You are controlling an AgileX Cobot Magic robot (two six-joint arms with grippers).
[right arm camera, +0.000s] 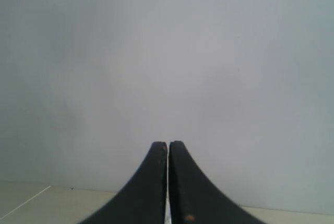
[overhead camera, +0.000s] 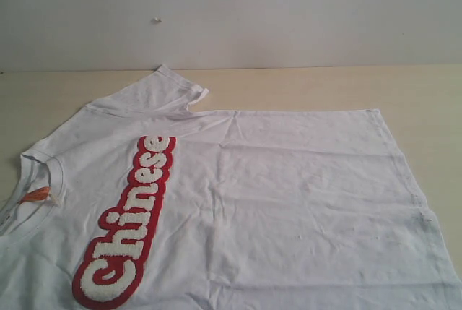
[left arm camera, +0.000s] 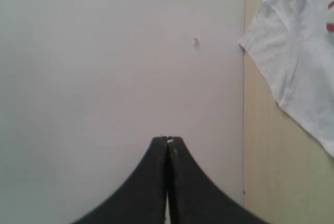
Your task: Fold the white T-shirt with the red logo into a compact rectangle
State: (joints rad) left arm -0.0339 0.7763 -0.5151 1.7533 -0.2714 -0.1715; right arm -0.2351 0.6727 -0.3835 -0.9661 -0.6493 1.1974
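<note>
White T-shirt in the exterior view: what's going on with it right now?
Nothing is handling it. The white T-shirt lies spread flat on the table, red logo facing up, orange neck tag at the collar, with no fold made yet. The left gripper and right gripper are both shut and empty, each pointed at the wall, clear of the cloth. Neither arm shows in the exterior view.
</note>
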